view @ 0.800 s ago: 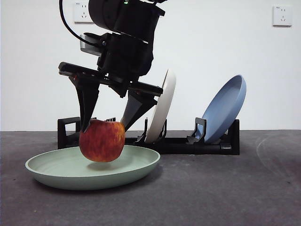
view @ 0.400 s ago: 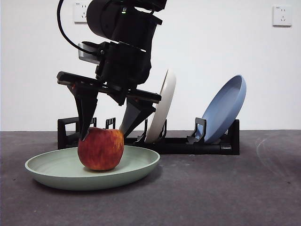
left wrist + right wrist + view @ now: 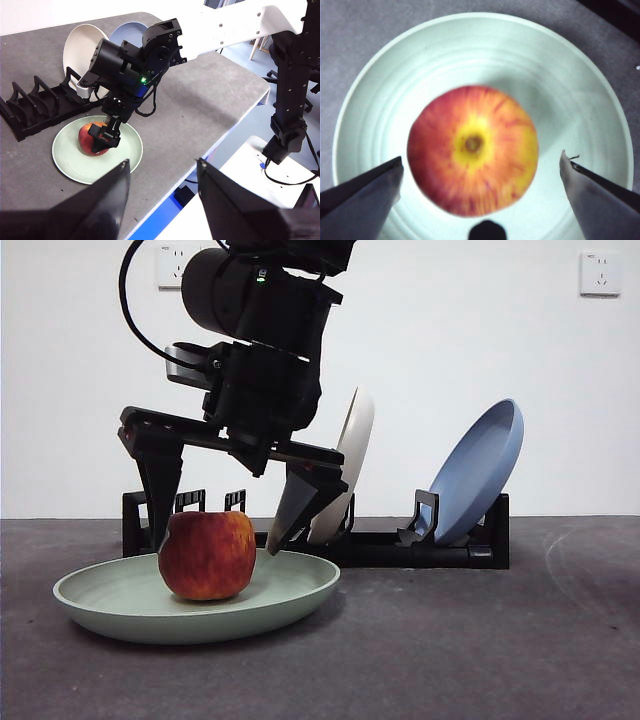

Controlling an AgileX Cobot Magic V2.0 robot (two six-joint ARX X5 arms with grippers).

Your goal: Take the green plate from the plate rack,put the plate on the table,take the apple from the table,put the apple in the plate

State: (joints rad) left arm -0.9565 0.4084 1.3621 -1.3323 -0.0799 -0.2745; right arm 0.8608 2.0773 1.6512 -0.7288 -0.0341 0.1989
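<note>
The red apple [image 3: 207, 555] [image 3: 472, 150] rests upright in the middle of the green plate [image 3: 100, 597] [image 3: 470, 50], which lies flat on the table [image 3: 450, 640] in front of the plate rack [image 3: 400, 545]. My right gripper [image 3: 216, 547] [image 3: 481, 160] hangs straight over the apple, open, with one jaw on each side and a gap between each jaw and the fruit. Seen from the left wrist view, the apple [image 3: 92, 139] and plate [image 3: 75, 165] lie far below my left gripper [image 3: 162, 167], which is open and holds nothing.
A cream-white plate [image 3: 350, 465] and a blue plate [image 3: 480, 475] lean in the rack behind the right arm. The rack's left slots [image 3: 30, 110] hold nothing. The table edge [image 3: 210, 145] runs close to the green plate on the near side.
The right gripper lowered the apple from just above the plate onto it, then its jaws spread apart and let go.
</note>
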